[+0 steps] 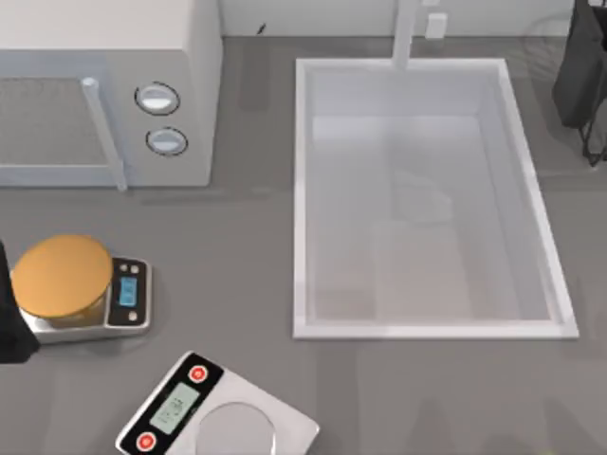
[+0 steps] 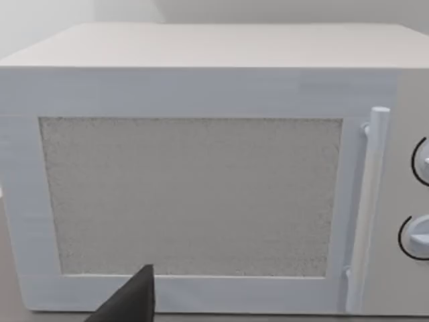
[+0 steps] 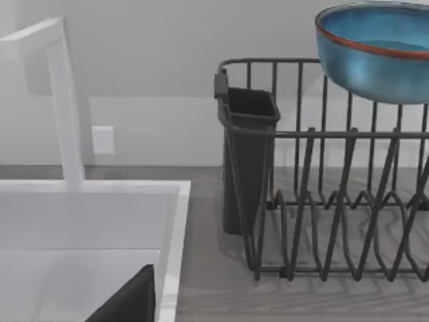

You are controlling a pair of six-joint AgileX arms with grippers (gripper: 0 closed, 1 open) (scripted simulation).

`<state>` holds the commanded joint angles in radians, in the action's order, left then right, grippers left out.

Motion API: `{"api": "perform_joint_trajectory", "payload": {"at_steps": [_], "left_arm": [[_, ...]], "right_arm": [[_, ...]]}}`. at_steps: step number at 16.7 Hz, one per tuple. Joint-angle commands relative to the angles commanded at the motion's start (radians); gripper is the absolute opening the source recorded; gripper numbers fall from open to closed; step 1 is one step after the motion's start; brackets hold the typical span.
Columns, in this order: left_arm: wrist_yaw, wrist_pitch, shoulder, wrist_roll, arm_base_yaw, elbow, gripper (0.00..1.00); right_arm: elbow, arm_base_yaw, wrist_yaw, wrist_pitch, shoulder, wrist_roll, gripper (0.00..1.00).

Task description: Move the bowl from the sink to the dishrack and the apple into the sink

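The blue bowl (image 3: 375, 57) with its reddish rim shows high over the wire dishrack (image 3: 335, 201) in the right wrist view; whether it rests on the wires I cannot tell. A dark finger (image 3: 131, 302) of my right gripper pokes in low over the sink's rim (image 3: 171, 235), well apart from the bowl. From above, the sink (image 1: 302, 190) is a white basin with a bare white floor. The dishrack (image 1: 580, 76) is at the far right edge. The apple is out of view. My left arm (image 1: 8, 322) is parked at the left edge, one finger (image 2: 134, 302) facing the microwave.
A white microwave (image 1: 104, 85) fills the back left. A scale with an orange-gold plate (image 1: 62, 275) stands at the left, and a second scale (image 1: 218, 417) near the front edge. The faucet post (image 1: 405, 33) rises behind the sink. A dark cutlery cup (image 3: 244, 154) hangs on the rack.
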<state>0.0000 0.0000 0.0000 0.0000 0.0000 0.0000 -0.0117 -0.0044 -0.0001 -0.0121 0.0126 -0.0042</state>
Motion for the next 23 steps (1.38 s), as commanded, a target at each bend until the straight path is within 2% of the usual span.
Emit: {"api": "perform_joint_trajectory", "payload": {"at_steps": [5,17,23], "left_arm": [[0.0,0.0,0.0,0.0,0.0,0.0,1.0],[0.0,0.0,0.0,0.0,0.0,0.0,1.0],[0.0,0.0,0.0,0.0,0.0,0.0,1.0]], "right_arm": [[-0.169,-0.063,0.0,-0.184,0.214,-0.061,1.0],[-0.826,-0.307,0.0,-0.906,1.249,-0.3,1.0],[-0.97,-0.361,0.0,-1.063,1.464,-0.352,1.0]]}}
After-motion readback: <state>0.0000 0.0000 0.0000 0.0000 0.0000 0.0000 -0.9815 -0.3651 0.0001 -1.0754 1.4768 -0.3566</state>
